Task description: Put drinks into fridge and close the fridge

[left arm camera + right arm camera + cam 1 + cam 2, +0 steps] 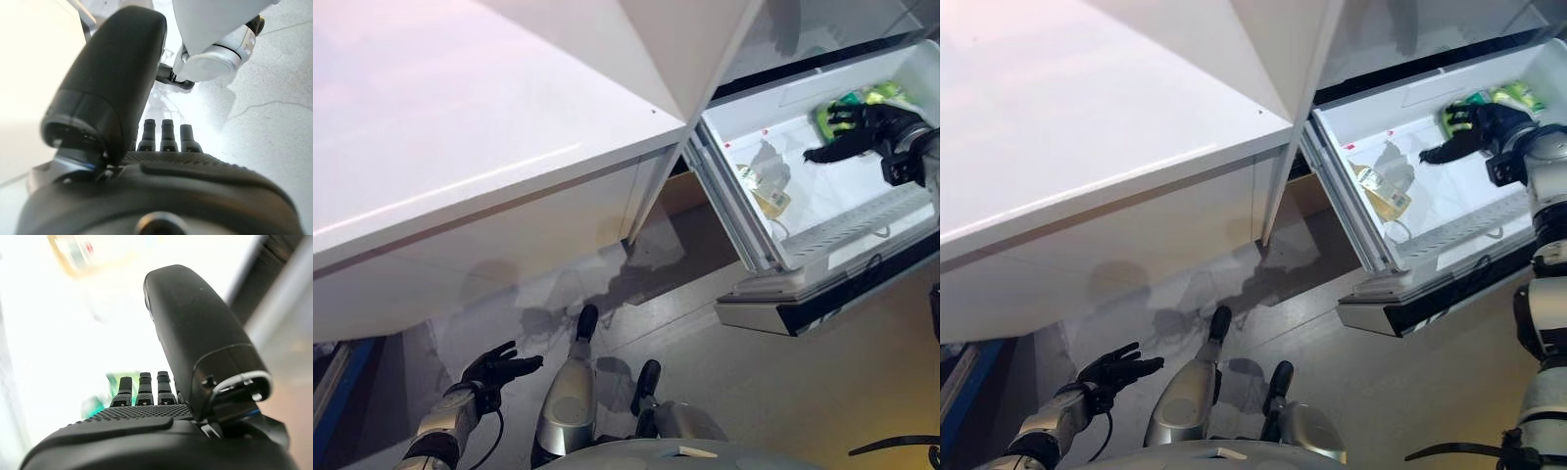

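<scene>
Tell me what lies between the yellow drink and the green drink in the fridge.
Only bare white fridge floor separates the yellow drink from the green drink, as both eye views show. The right hand reaches over the green drink's end of that stretch.

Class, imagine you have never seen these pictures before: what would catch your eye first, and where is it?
First, the open fridge on the robot's right, its white inside bright, with the right hand spread open beside a green drink. A yellowish drink lies nearer the front of the same compartment. The big white counter fills the upper left, while the left hand hangs open low over the floor, holding nothing.
</scene>
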{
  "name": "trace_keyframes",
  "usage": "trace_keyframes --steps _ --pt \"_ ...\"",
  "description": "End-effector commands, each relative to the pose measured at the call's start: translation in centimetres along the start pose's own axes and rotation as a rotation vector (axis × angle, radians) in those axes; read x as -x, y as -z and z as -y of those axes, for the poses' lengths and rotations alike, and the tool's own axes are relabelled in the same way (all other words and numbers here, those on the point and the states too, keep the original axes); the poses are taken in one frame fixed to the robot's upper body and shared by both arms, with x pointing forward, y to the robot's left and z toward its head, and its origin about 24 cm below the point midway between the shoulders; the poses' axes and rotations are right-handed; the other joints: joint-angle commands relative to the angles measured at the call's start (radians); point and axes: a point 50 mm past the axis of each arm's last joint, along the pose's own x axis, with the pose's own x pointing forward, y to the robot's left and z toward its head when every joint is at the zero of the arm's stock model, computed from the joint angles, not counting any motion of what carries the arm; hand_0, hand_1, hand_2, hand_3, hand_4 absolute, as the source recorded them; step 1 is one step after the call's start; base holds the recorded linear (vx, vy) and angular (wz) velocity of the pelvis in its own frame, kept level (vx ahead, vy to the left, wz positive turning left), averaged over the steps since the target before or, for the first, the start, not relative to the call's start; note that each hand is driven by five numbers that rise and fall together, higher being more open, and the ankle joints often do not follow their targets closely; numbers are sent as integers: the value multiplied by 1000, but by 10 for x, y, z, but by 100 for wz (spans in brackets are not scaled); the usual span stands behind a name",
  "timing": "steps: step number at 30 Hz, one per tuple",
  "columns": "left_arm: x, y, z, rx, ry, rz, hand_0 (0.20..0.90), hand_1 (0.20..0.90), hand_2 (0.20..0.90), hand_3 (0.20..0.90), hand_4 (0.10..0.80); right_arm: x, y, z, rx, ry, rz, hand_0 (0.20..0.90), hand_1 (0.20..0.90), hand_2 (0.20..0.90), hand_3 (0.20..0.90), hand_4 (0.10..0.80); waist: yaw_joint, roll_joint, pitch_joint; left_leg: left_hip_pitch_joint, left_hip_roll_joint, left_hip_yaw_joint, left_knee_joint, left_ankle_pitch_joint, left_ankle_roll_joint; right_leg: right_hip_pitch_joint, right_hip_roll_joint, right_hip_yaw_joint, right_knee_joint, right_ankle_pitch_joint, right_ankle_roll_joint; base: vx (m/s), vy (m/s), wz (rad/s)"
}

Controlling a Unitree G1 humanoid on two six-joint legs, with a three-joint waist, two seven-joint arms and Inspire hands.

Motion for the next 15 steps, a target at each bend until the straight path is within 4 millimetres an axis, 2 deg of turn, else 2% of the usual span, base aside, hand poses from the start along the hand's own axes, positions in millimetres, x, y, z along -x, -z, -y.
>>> trace_keyframes --steps 1,3,5,7,8,11,15 --pt "12 56 -15 -18 -25 -154 900 900 900 900 800 25 -26 32 55 247 226 900 900 900 900 800 -62 -3 -245 106 -14 83 1 -211 11 -117 16 38 6 80 35 80 99 -20" --pt "12 65 -11 -4 -20 -182 900 900 900 900 800 40 -36 35 38 330 334 900 900 900 900 800 -91 11 -267 118 -14 91 1 -219 13 -110 16 52 11 71 36 73 70 -23" --pt "13 72 -9 9 -14 -202 900 900 900 900 800 54 -37 36 14 394 405 900 900 900 900 800 -113 25 -281 129 -15 96 1 -226 15 -103 15 61 16 63 35 52 56 -26" --pt "15 81 -7 31 -8 -223 900 900 900 900 800 71 -31 38 -7 477 470 900 900 900 900 800 -143 45 -292 145 -16 103 1 -234 21 -96 11 73 30 48 32 50 57 -18" --pt "15 81 -8 26 -8 -224 900 900 900 900 800 73 -28 38 -9 485 467 900 900 900 900 800 -140 42 -293 146 -15 103 1 -235 21 -95 11 73 32 46 32 54 44 -11" --pt "19 93 -8 37 -6 -256 900 900 900 900 800 96 -4 39 -27 601 484 900 900 900 900 800 -177 59 -298 170 -15 122 22 -250 28 -88 4 89 81 16 21 81 28 -17" --pt "24 108 -8 61 -15 -303 900 900 900 900 800 122 53 40 -74 717 369 900 900 900 900 800 -217 73 -283 174 -24 134 125 -302 39 -83 -5 106 165 -24 4 164 16 -23"
